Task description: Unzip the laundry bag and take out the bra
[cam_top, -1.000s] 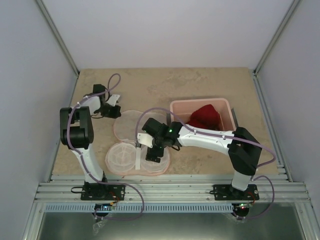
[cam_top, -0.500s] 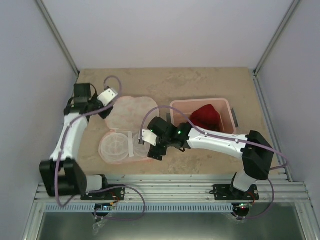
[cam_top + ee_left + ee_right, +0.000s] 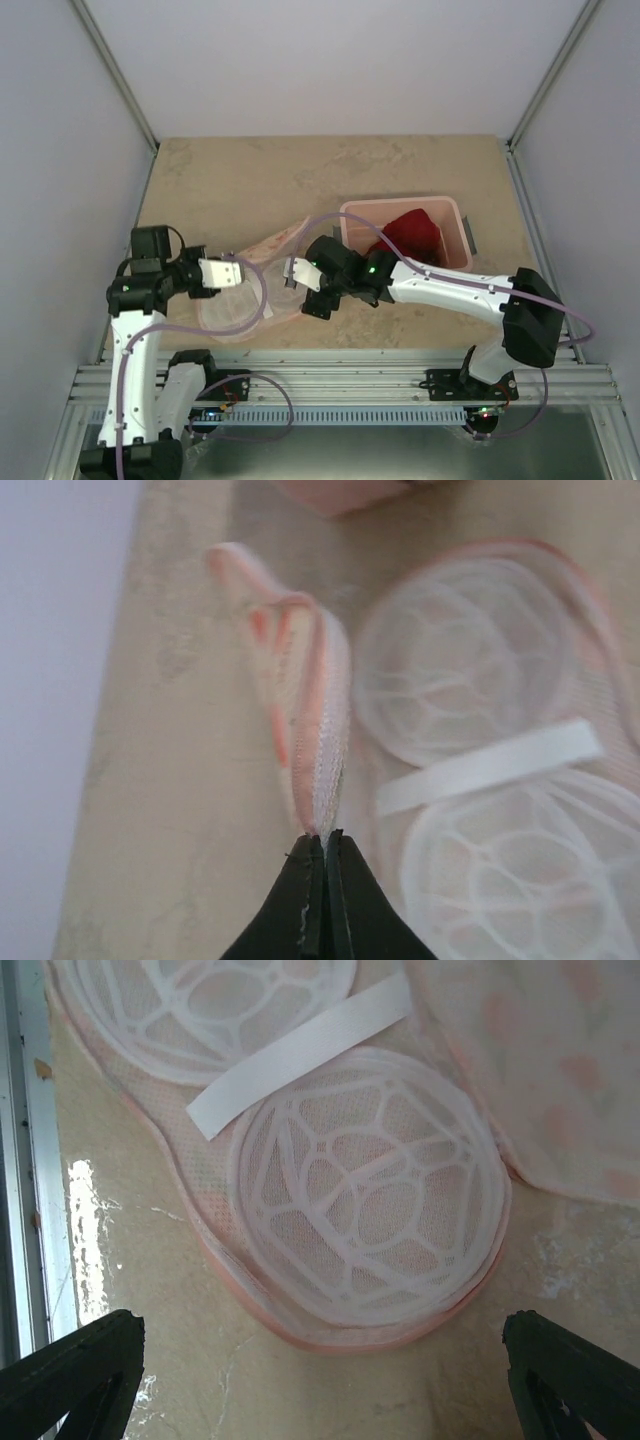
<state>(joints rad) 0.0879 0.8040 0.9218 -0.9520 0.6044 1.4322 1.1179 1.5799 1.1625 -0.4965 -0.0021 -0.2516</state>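
Observation:
The laundry bag (image 3: 240, 315) lies unzipped at the near left, its whitish lining and white plastic cages (image 3: 370, 1200) facing up. My left gripper (image 3: 224, 272) is shut on the pink-rimmed edge of the bag's lid (image 3: 315, 730) and holds the lid raised on edge above the lower half (image 3: 470, 680). My right gripper (image 3: 306, 290) is wide open and empty, hovering well above the table beside the bag's right cup; its fingertips (image 3: 70, 1380) straddle the pink zip rim. The dark red bra (image 3: 410, 232) lies in the pink tub (image 3: 400, 205).
A white strap (image 3: 300, 1050) crosses the bag's middle between the two cages. The tub stands right of the bag, behind my right arm. Grey walls close in the table on both sides and at the back, and a metal rail (image 3: 340, 382) runs along the near edge.
My left arm has swung from the back left to the near left, dragging the lid from lying flat open to standing on edge. My right gripper has shifted slightly right.

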